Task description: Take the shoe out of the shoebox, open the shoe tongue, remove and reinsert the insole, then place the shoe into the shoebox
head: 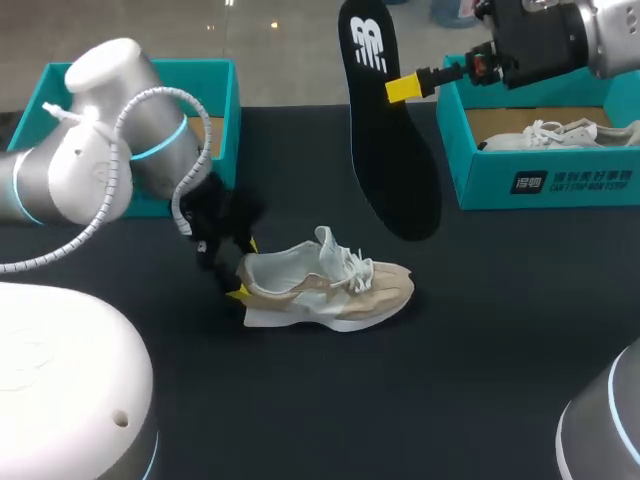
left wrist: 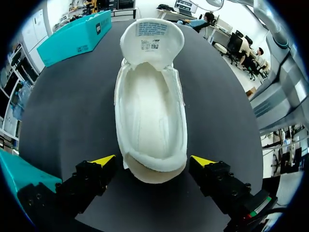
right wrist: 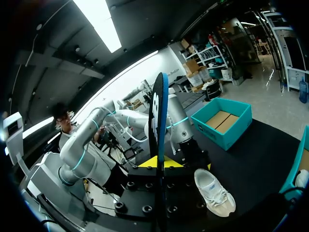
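While the insole (head: pixel 390 170) is out, our right jaws clench it upright over the tabletop's (head: pixel 480 330) far edge, beside the shoebox (head: pixel 560 185); our left jaws, released, straddle the heel (left wrist: pixel 153 169) of the shoe (head: pixel 330 285) mid-tabletop, probably to steady it for reinsertion.

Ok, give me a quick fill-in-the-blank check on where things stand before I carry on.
1. The right gripper is shut on the black ____, held up above the table.
2. The shoe lies on the table with its ____ end between the left gripper's fingers.
3. A second shoe sits inside the shoebox on the table's ____ side.

Missing words: insole; heel; right.
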Robot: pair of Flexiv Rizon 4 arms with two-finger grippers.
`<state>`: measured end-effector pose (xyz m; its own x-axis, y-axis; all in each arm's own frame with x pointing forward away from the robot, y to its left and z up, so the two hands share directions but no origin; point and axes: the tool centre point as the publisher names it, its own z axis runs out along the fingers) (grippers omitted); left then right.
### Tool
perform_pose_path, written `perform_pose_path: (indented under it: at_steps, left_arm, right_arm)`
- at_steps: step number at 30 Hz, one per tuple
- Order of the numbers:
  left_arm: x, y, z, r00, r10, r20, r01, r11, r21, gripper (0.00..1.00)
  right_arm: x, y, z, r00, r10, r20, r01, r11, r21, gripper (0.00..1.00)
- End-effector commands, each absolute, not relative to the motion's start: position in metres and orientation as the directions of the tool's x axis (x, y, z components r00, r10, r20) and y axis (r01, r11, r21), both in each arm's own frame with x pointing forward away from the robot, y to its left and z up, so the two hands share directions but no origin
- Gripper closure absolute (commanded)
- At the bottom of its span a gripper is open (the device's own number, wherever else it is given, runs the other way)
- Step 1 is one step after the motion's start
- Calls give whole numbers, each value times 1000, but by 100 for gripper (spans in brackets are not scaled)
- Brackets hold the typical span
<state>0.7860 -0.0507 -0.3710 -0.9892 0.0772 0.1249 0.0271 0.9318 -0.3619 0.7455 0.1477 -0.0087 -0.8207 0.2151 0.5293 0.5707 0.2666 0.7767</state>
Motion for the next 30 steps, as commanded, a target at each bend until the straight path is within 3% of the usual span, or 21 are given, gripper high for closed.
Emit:
perform_pose_path:
  at_steps: [1,8,19,30]
  left_arm:
    - [782,-54,-364,-990,74,121,51,982,-182,0]
    - [782,-54,-364,-990,74,121,51,982,-182,0]
    - [780,-57,-353,-988,-23,151,-19,999,27,0]
    - [781,-57,-352,-986,17,168,28,998,59,0]
  right_arm:
    - [747,149,-9,-820,216,530,571,269,775,100]
    - [747,149,-9,-820,216,530,571,269,775,100]
    - [747,149,-9,-820,216,530,571,269,775,100]
    - [747,149,-9,-820,216,530,571,269,775,100]
